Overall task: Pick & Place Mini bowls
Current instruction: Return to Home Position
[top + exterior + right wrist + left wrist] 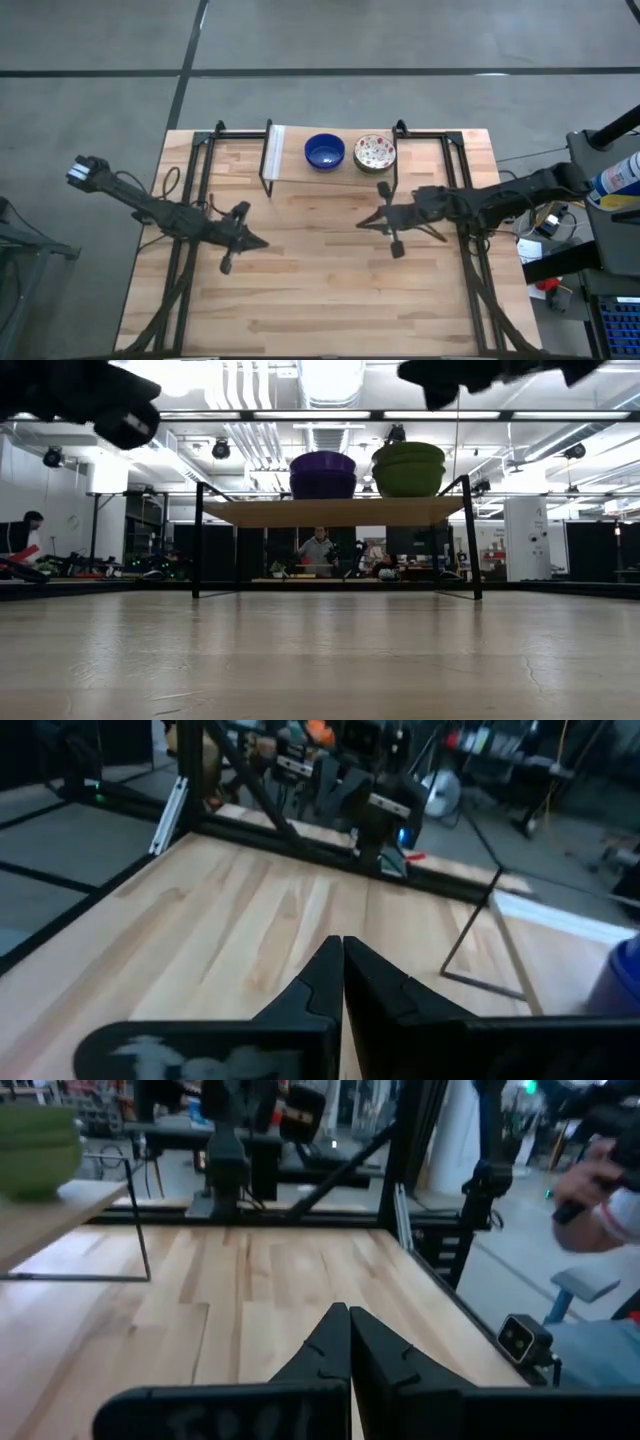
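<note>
The wooden worktop [320,300] carries a black-framed shelf [335,512] along its far edge. Above the worktop's middle, the left end effector [262,242] and the right end effector [362,223] hover facing each other, well apart, each with its fingers pressed together. On the shelf, the stacked blue mini bowls [324,152] stand just beside the stacked white speckled mini bowls [374,152].

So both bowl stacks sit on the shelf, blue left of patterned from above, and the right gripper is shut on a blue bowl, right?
Not quite: the right gripper is shut on nothing; the right wrist view shows it closed and empty above the table. The blue stack and patterned stack do sit on the shelf.
</note>
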Available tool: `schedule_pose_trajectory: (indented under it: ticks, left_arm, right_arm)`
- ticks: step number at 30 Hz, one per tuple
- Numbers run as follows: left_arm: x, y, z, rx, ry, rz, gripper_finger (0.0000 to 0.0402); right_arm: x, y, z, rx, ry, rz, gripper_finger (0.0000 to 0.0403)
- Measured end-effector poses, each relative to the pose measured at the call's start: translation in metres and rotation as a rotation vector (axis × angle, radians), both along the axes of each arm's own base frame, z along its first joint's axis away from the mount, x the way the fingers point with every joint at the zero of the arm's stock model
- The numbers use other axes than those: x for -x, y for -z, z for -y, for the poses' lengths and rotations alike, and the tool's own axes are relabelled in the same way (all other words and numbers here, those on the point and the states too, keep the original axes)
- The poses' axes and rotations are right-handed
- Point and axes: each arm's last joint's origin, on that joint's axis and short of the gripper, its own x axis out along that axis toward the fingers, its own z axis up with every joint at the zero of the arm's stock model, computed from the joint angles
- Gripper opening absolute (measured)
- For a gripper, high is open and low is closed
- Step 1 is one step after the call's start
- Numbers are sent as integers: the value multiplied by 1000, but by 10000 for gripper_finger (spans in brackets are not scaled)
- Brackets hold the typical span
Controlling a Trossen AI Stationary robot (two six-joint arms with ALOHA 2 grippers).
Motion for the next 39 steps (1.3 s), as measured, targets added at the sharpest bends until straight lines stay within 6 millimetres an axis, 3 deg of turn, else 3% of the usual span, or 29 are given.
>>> schedule_pose_trajectory:
  ticks: [5, 13, 21, 28, 39]
  left_arm:
    - [16, 20, -7, 38, -2, 35, 0]
    - [32, 40, -15, 28, -20, 89, 0]
    - [38, 36, -17, 22, -27, 125, 0]
    - [39, 37, -21, 20, -137, 124, 0]
    - [39, 37, -21, 24, -134, 122, 0]
  right_arm:
    - [20, 15, 3, 57, -14, 73, 8]
    - [43, 37, 5, -16, -9, 84, 8]
    - [67, 69, 9, -39, 11, 170, 8]
    - [95, 90, 13, -105, 25, 195, 9]
    - [122, 102, 15, -179, -18, 117, 9]
